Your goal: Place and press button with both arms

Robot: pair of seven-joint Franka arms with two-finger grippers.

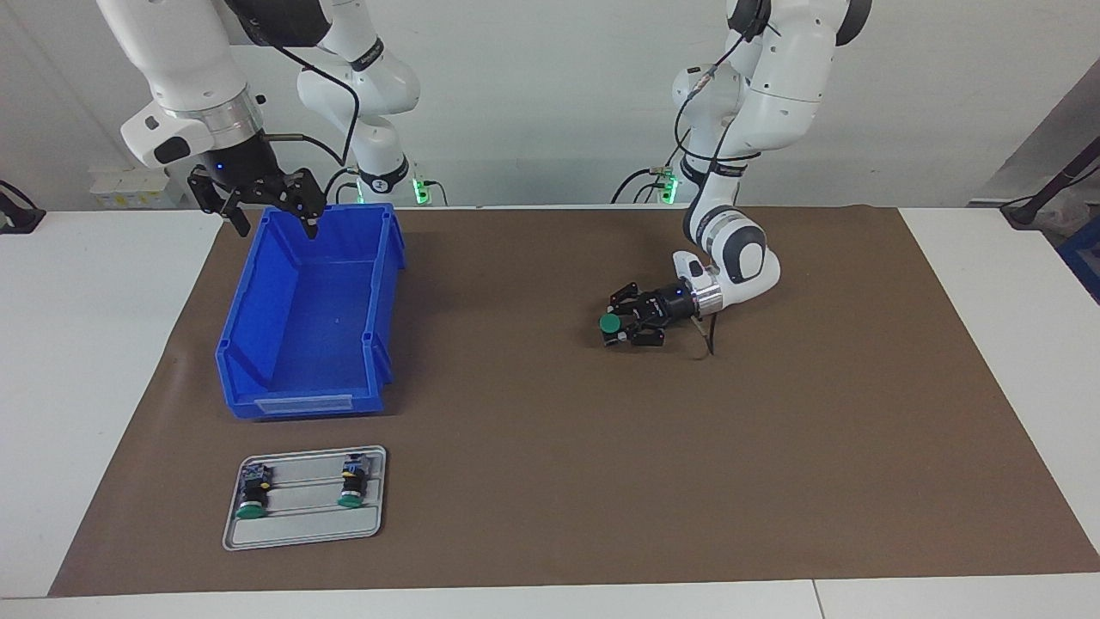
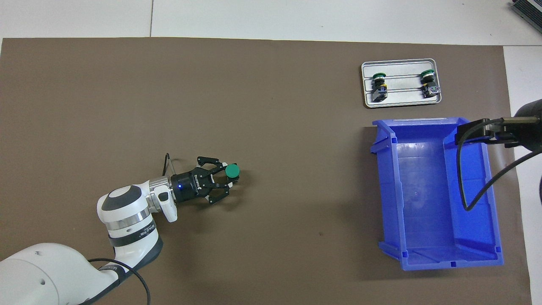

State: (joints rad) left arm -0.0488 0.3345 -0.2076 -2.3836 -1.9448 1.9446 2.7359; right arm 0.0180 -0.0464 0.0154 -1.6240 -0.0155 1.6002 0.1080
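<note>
over the mat (image 1: 550, 447), left pincer (image 1: 620, 327) grips the button (image 1: 610, 323).

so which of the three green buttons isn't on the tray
The button clamped in the left gripper, low over the brown mat. The other two lie on the grey tray.
</note>
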